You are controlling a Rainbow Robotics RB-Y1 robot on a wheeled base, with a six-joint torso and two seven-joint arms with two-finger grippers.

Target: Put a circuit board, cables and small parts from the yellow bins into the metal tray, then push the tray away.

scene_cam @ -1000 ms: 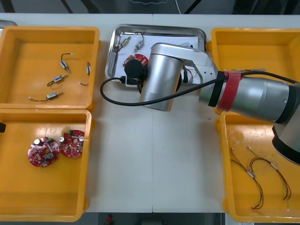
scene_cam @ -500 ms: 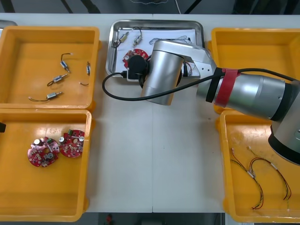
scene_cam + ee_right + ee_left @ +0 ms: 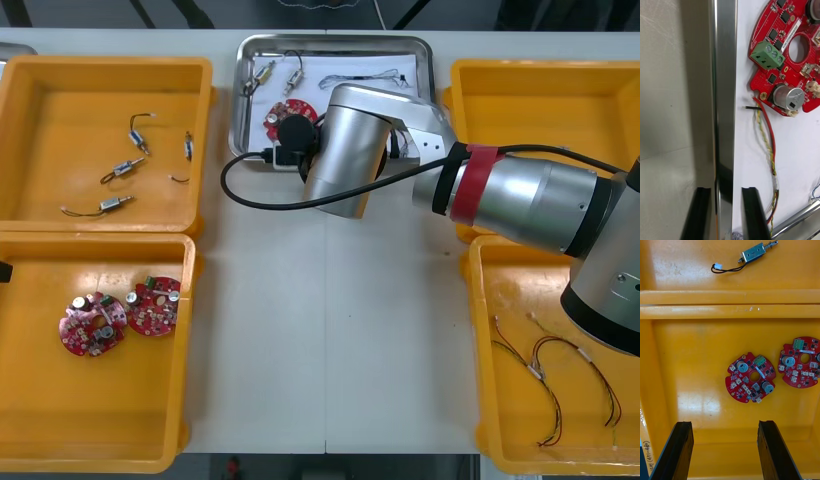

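The metal tray (image 3: 243, 100) lies at the table's far middle, white inside. It holds a round red circuit board (image 3: 281, 113), small metal parts (image 3: 266, 76) and a blue and white cable (image 3: 385, 74). My right arm (image 3: 345, 150) covers the tray's near edge. In the right wrist view my right gripper (image 3: 725, 189) is opening on the tray's rim (image 3: 724, 93), one finger outside, one inside. Just beyond the inner finger lie the circuit board (image 3: 790, 56) and a red and yellow cable (image 3: 769, 146). My left gripper (image 3: 724, 423) hangs open above two circuit boards (image 3: 750, 378) in the near left bin.
The far left yellow bin (image 3: 30, 140) holds several small metal parts (image 3: 120, 170). Two circuit boards (image 3: 95, 325) lie in the near left bin. Red and yellow cables (image 3: 555, 375) lie in the near right bin. The far right bin (image 3: 540, 90) stands beside the tray.
The tray has slid toward the table's far edge, with my right arm following it. The left arm has not moved.
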